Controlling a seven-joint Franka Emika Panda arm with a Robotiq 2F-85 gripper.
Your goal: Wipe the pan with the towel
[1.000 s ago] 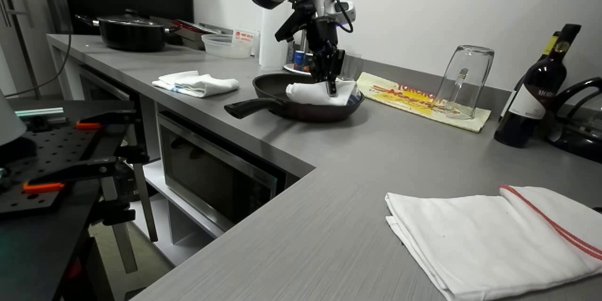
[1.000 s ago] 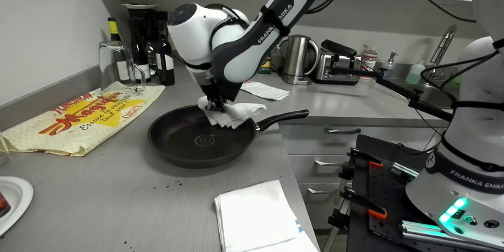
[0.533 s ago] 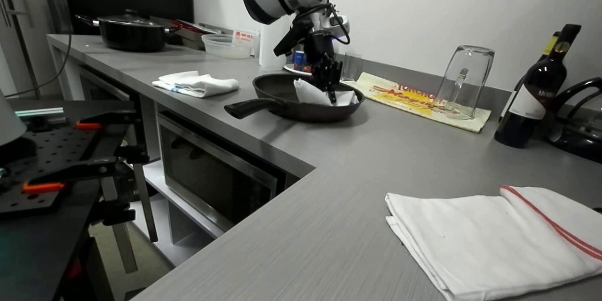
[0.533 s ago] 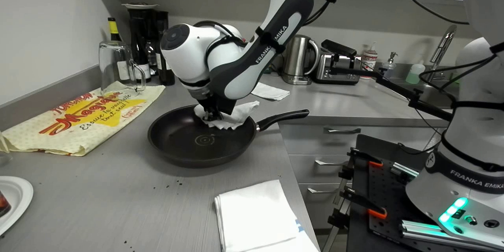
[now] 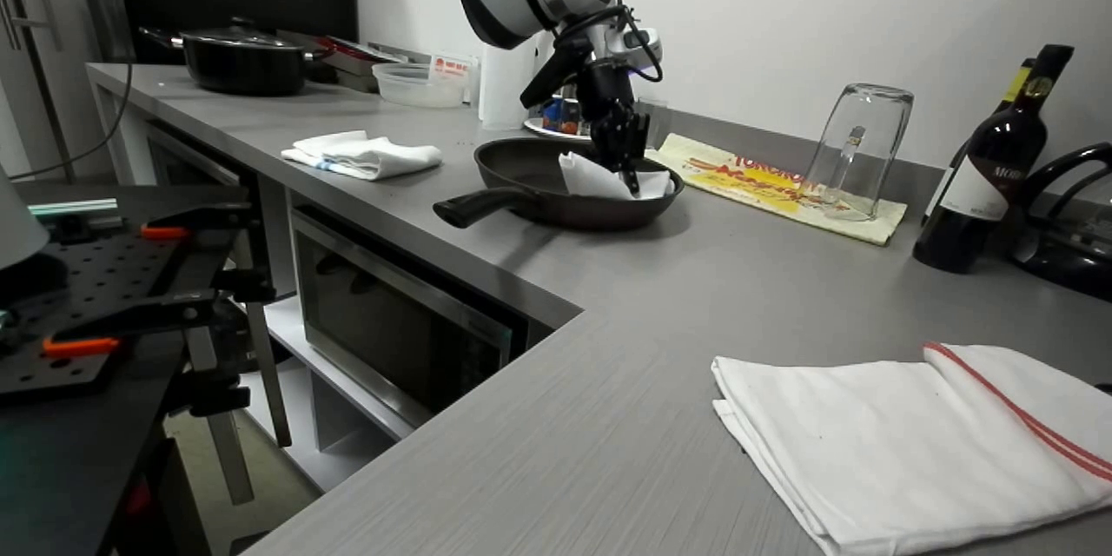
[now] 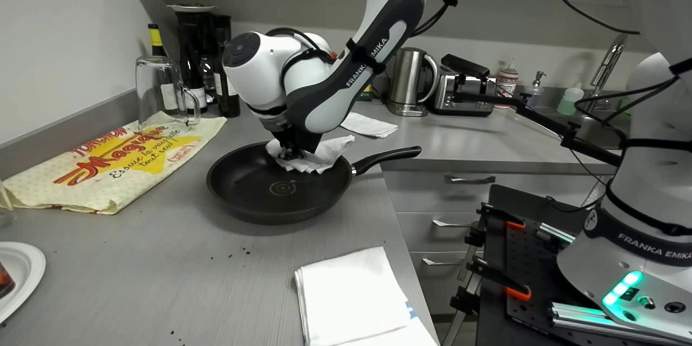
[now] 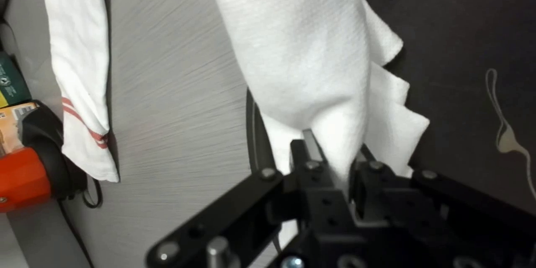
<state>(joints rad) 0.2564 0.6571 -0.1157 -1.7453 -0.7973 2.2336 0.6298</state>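
Note:
The dark frying pan stands on the grey counter, in an exterior view [image 5: 569, 215] and in an exterior view [image 6: 275, 218]. Its black handle [image 6: 386, 157] points to the counter's front edge. My gripper [image 7: 337, 146] is shut on the white towel [image 7: 293, 42], with a bunched fold between its fingers. The towel also shows in both exterior views [image 5: 595, 176] [image 6: 323, 155]. My gripper [image 6: 291, 154] points down inside the pan near its rim. The towel lies against the pan's inner side, and part of it rises over the rim near the handle. The fingertips are partly hidden by the towel.
A folded white towel [image 6: 354, 297] lies beside the pan. A red-striped white towel [image 5: 912, 443] lies farther along the counter. A yellow printed cloth [image 6: 130, 162] with an upturned glass mug [image 6: 162, 84] lies by the wall. Wine bottles [image 5: 990, 165] and a paper plate [image 6: 32, 275] stand nearby.
My gripper has moved down with the towel, deeper into the pan. In the last half second the pan has slid slightly along the counter together with the gripper and towel.

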